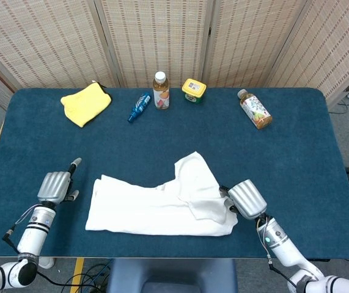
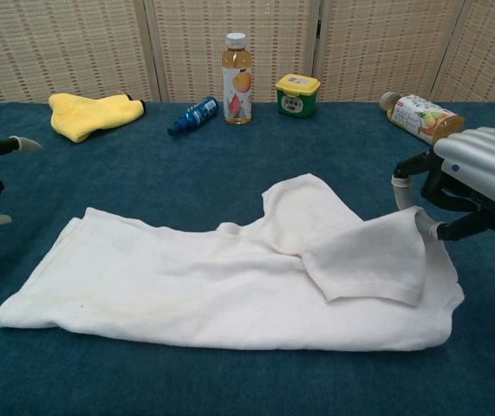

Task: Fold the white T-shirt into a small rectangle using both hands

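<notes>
The T-shirt (image 1: pixel 162 204) lies partly folded near the table's (image 1: pixel 296 165) front edge. Your right hand (image 1: pixel 246 198) pinches its right sleeve flap, lifted slightly. Your left hand (image 1: pixel 54 185) sits near the front-left corner, fingers apart, holding nothing, clear of the shirt's left end.

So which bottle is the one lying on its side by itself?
Look along the far edge of the blue table. Right of the green jar lies a bottle of amber drink, alone on its side, unlike the upright bottle.
</notes>
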`<state>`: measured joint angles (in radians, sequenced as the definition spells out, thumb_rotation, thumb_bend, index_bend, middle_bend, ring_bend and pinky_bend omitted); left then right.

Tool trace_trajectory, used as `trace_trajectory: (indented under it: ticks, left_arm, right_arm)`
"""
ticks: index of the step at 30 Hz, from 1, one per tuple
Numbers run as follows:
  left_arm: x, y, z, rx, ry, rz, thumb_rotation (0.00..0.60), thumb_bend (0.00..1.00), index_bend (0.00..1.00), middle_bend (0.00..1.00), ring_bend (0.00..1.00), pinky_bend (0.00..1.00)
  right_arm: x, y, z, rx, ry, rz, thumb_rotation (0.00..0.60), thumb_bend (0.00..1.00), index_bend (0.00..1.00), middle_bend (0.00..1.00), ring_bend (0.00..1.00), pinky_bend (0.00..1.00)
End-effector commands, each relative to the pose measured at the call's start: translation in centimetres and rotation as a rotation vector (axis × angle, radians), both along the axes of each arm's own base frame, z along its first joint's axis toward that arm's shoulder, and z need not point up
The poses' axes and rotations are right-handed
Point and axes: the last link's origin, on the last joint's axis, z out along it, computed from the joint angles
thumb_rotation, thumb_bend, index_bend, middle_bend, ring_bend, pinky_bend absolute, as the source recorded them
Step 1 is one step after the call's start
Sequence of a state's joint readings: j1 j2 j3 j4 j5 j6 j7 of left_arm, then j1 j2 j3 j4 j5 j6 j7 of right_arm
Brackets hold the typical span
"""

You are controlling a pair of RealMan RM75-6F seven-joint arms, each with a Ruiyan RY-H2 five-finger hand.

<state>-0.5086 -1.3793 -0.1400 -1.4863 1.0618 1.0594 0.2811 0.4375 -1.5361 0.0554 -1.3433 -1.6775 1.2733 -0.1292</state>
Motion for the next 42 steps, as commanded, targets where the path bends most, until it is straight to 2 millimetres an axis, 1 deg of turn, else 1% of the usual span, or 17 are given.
trace_trajectory:
  ticks: [1, 3, 9, 19, 28, 37, 42]
  left_arm:
    - [-0.1, -0.3, 0.5, 0.011, -0.010, 0.000, 0.600, 0.33, 0.00, 0.86, 0.79, 0.87]
    - [-0.1, -0.5, 0.7, 0.018, -0.014, -0.001, 0.600, 0.33, 0.00, 0.86, 0.79, 0.87]
    - [-0.2, -1.0, 0.8, 0.015, -0.019, 0.003, 0.600, 0.33, 0.00, 0.86, 0.79, 0.87]
    - [-0.3, -1.3, 1.1, 0.025, -0.021, 0.008, 0.600, 0.33, 0.00, 0.86, 0.79, 0.87]
    - [-0.7, -1.5, 1.3, 0.028, -0.028, 0.022, 0.600, 0.33, 0.00, 0.86, 0.79, 0.87]
    - [-1.1, -1.7, 1.4, 0.032, -0.035, 0.038, 0.600, 0.33, 0.00, 0.86, 0.79, 0.87]
    - [-1.4, -1.9, 1.6, 0.035, -0.036, 0.044, 0.600, 0.33, 0.00, 0.86, 0.79, 0.87]
  right_arm:
    - [0.1, -0.1, -0.1, -0.024, -0.044, 0.040, 0.600, 0.62, 0.69, 0.97, 1.00, 1.00]
    - [-0.1, -0.4, -0.1, -0.030, -0.044, 0.035, 0.600, 0.62, 0.69, 0.97, 1.00, 1.00]
    - [-0.9, -2.0, -1.0, -0.042, -0.028, -0.014, 0.600, 0.62, 0.69, 0.97, 1.00, 1.00]
    - [-0.2, -4.9, -3.1, -0.052, -0.016, -0.033, 0.600, 0.62, 0.69, 0.97, 1.00, 1.00]
    - [-0.1, -6.9, -4.7, -0.038, 0.012, -0.074, 0.600, 0.62, 0.70, 0.97, 1.00, 1.00]
    - [0.3, -8.2, -6.0, -0.022, 0.019, -0.113, 0.600, 0.62, 0.69, 0.97, 1.00, 1.00]
    - [0.3, -8.7, -6.3, -0.023, 0.029, -0.136, 0.600, 0.62, 0.69, 0.97, 1.00, 1.00]
